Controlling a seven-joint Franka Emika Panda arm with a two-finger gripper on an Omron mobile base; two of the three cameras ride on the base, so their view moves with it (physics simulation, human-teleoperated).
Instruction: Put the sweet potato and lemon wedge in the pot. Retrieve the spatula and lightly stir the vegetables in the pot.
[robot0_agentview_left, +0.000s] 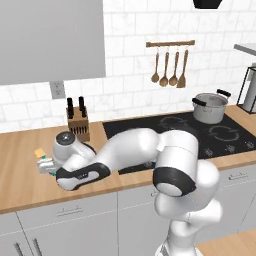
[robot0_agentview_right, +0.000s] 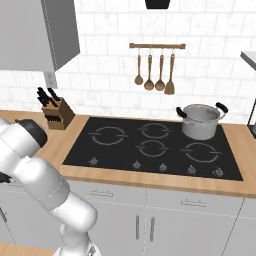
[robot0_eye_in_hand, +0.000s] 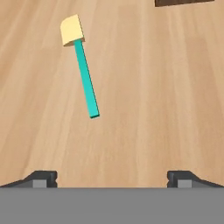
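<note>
On the wooden worktop (robot0_eye_in_hand: 166, 87), a spatula with a teal handle and cream blade (robot0_eye_in_hand: 84, 74) is being viewed left of centre, while the empty claw (robot0_eye_in_hand: 112, 178) is being held fully open above it. The round silver steel pot (robot0_agentview_left: 210, 107) is being left far right on the black hob (robot0_agentview_right: 150, 142). If the offset is not being corrected, the thin handle is likely being missed or nudged aside.

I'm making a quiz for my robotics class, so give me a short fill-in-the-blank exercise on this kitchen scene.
1. The spatula has a ____ handle.
2. The pot stands on the ____.
3. The gripper hangs above the counter with its jaws ____.
4. ____ wooden utensils hang on the wall rail.

Missing words: teal; stove; open; four
</note>
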